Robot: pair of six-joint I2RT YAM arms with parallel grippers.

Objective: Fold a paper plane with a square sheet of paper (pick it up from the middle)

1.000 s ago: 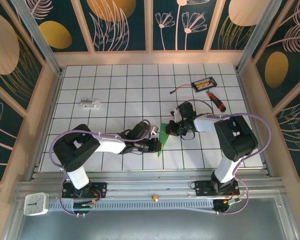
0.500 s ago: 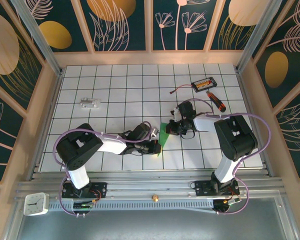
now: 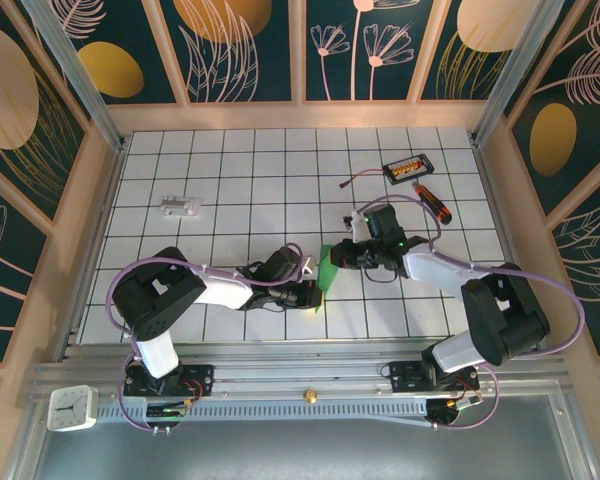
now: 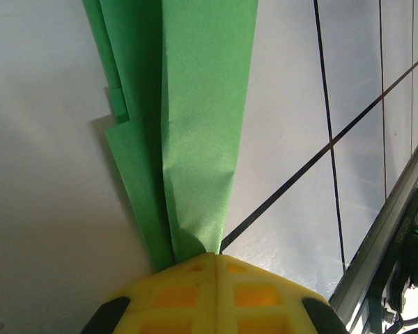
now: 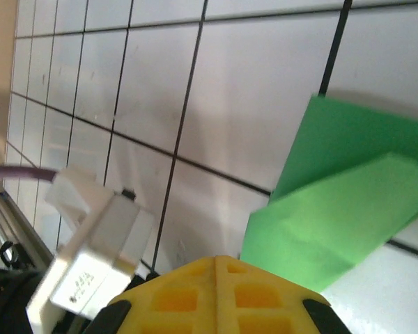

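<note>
paper: green paper (image 3: 325, 273), folded into a narrow layered strip with creases along its length. It sits near the middle of the white tiled worktop (image 3: 240, 170), toward the near edge, between the two arm tips.
left jaws: closed and pinching one end of the green paper. In the left wrist view the strip comes straight out from between the yellow pads (image 4: 188, 278) and runs away over the tiles.
right jaws: closed, pads (image 5: 188, 278) pressed together, tips just beside the other end of the paper. The paper edge sits right of the seam; can't tell if any of it is caught.
paper layers: the right wrist view shows two overlapping flaps.
left arm (image 3: 220, 290): low over the worktop, reaching right.
right arm (image 3: 435, 265): reaching left to the paper.
black box (image 3: 408, 167): has orange parts, sits far right, with a thin cable running left from it.
screwdriver (image 3: 433, 204): black and orange, near the box, not touching it.
white part (image 3: 180, 207): small, on the left, well apart from the paper.
clock (image 3: 72, 408): on the rail by the left arm's base.
</note>
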